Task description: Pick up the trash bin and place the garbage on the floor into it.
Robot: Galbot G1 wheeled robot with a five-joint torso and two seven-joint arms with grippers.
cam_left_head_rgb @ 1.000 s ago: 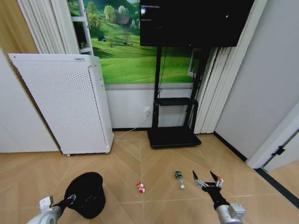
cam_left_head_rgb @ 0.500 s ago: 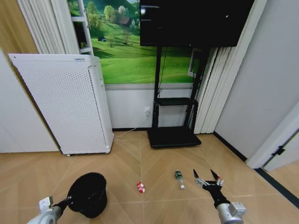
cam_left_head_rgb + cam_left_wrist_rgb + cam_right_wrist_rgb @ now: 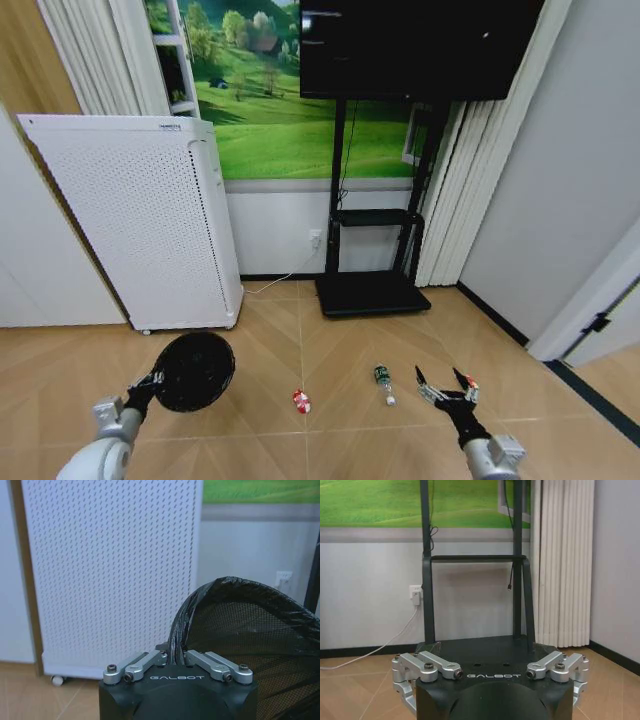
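two grippers marked "galbot", left gripper [image 3: 176,656] pinching trash bin [image 3: 193,371] rim, right gripper [image 3: 447,387] spread wide

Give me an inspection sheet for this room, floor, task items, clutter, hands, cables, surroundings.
Surface: wooden herringbone floor.
Job's things: trash bin off the floor, tipped with its opening toward the camera, held at the rim. Garbage on the floor: red-and-white wrapper, green bottle, another red-and-white piece right beside the right hand's fingers.
Clutter: nothing seen.
Hands: left hand shut on the bin rim; right hand open, low over the floor.
Cables: white cord from wall outlet along the floor; black cable down the TV stand.
Surroundings: white perforated appliance, wall screen, meadow mural.
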